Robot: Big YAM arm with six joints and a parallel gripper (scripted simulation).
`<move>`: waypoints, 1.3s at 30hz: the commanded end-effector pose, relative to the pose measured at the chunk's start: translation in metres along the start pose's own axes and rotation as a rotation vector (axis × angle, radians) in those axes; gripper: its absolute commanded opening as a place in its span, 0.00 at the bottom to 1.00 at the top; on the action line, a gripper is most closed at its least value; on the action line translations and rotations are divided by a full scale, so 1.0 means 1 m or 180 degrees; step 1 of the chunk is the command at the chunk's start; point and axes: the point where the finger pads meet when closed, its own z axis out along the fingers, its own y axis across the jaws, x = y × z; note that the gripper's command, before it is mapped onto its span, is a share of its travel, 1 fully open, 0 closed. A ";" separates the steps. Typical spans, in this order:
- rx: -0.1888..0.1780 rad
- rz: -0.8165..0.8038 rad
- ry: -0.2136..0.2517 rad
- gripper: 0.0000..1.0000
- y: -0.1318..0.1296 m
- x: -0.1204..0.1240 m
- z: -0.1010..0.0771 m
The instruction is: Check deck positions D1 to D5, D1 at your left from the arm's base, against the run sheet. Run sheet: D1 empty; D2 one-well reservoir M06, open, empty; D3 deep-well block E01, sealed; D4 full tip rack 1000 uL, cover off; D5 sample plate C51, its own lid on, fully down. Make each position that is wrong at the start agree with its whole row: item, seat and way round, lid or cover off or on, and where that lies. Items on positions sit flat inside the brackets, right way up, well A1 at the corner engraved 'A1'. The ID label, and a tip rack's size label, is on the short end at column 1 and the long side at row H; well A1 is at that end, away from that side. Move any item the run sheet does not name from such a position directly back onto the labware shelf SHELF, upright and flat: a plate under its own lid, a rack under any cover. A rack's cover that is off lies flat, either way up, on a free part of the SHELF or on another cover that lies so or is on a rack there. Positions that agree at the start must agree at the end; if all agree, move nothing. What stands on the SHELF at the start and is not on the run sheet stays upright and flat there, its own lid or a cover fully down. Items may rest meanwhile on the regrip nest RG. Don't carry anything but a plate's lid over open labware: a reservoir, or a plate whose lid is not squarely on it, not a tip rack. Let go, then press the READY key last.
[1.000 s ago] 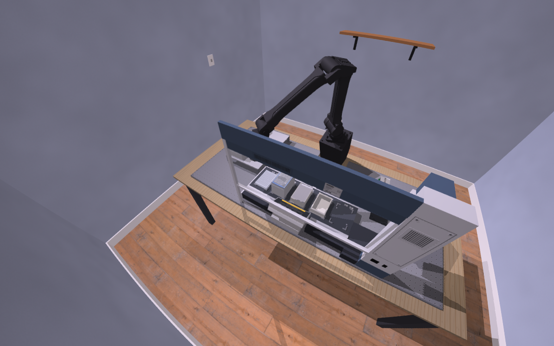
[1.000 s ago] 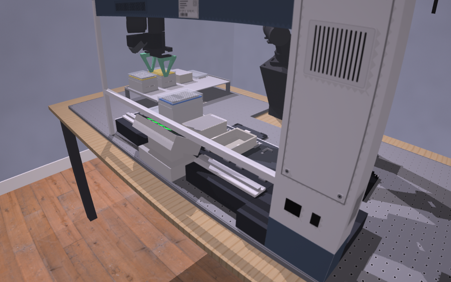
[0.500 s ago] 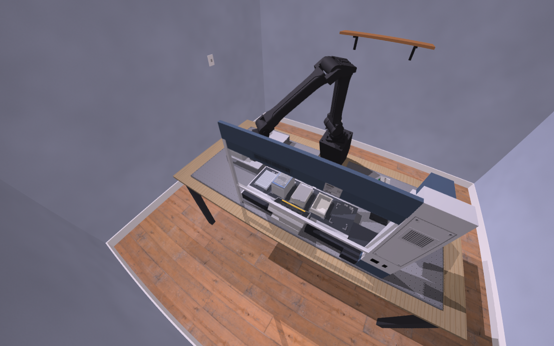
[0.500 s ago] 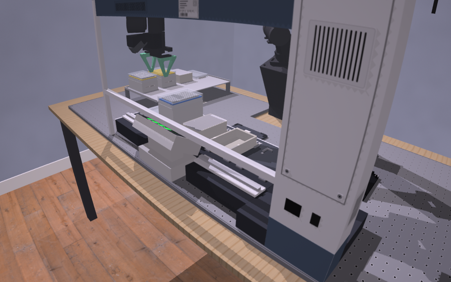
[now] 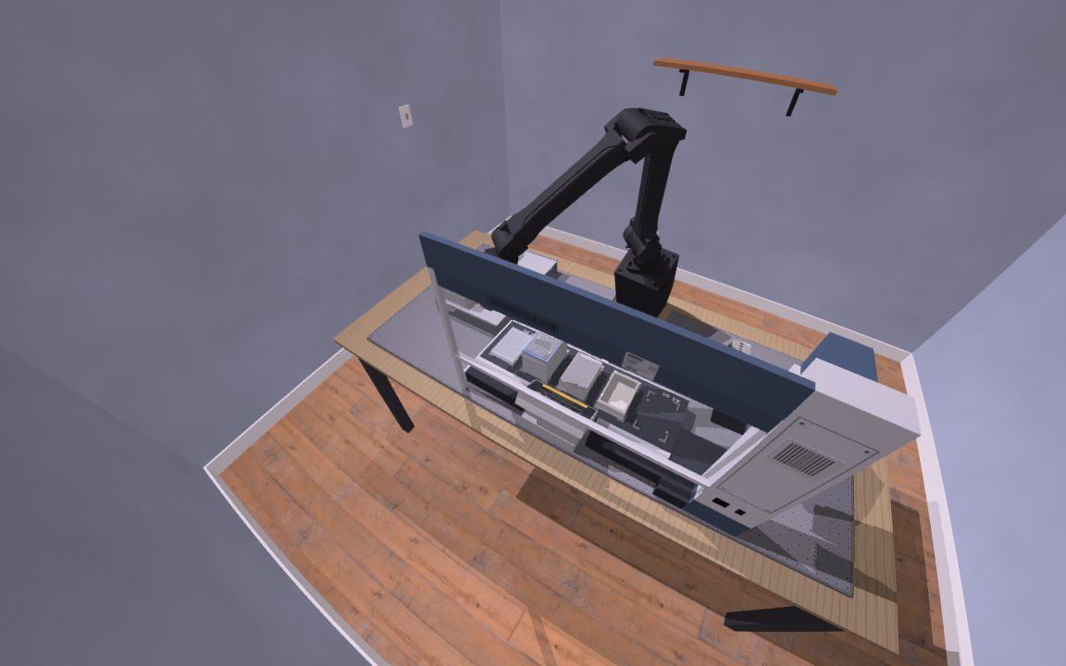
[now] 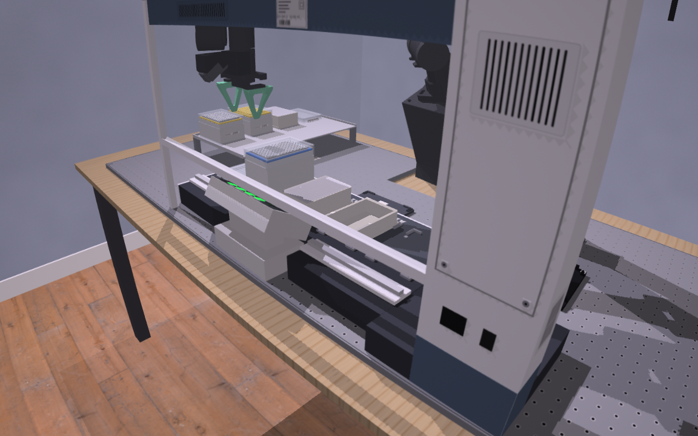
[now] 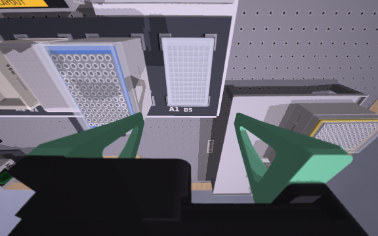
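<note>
My gripper (image 7: 189, 117) is open and empty. It hangs above the gap between the deck and the shelf (image 7: 236, 139), and in the side view it is over the shelf's near end (image 6: 244, 100). On the deck, D5 holds a flat plate (image 7: 187, 70) under a clear lid, next to the engraved A1. D4 holds a blue-rimmed tip rack (image 7: 90, 86) that seems to carry a clear cover. D3 holds a grey deep-well block (image 6: 319, 192). D2 holds an open reservoir (image 6: 362, 215). D1 (image 5: 665, 422) is bare.
The shelf carries two yellow-rimmed tip racks (image 6: 221, 124) (image 6: 254, 120) and lower items behind them (image 6: 282, 115); one rack also shows in the wrist view (image 7: 346, 131). The machine's blue top beam (image 5: 603, 331) and white front rail (image 6: 286, 206) border the deck.
</note>
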 end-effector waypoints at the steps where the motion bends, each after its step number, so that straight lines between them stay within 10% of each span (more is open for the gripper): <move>1: 0.0065 -0.0018 -0.0085 1.00 -0.006 -0.011 -0.010; 29: 0.0034 -0.0010 -0.0114 1.00 0.127 -0.008 -0.008; 39: 0.0034 -0.0008 -0.0097 1.00 0.121 -0.012 -0.009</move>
